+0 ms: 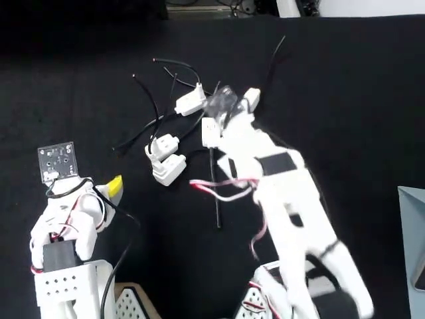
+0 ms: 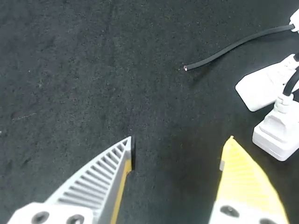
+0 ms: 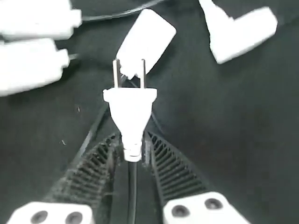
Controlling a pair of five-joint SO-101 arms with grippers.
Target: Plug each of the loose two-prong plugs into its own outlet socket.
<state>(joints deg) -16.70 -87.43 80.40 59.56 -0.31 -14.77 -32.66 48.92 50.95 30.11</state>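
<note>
My right gripper point(image 3: 131, 148) is shut on the neck of a white two-prong plug point(image 3: 130, 108), whose prongs point at a white outlet socket point(image 3: 145, 41) just ahead, not touching it. In the high view this gripper point(image 1: 216, 119) holds the plug point(image 1: 209, 130) among several white sockets with black cords: one up and to the left of the plug point(image 1: 190, 102), two side by side left of the plug point(image 1: 166, 156), one beyond the arm point(image 1: 251, 98). My left gripper point(image 2: 180, 140) is open over bare cloth near the table's front left, with two sockets point(image 2: 273, 107) off to one side.
A black cloth point(image 1: 345, 86) covers the table. Loose black cords point(image 1: 154, 109) fan out from the sockets, and one straight cord point(image 1: 216, 193) lies beside the right arm. A grey-blue object point(image 1: 413, 232) stands at the right edge.
</note>
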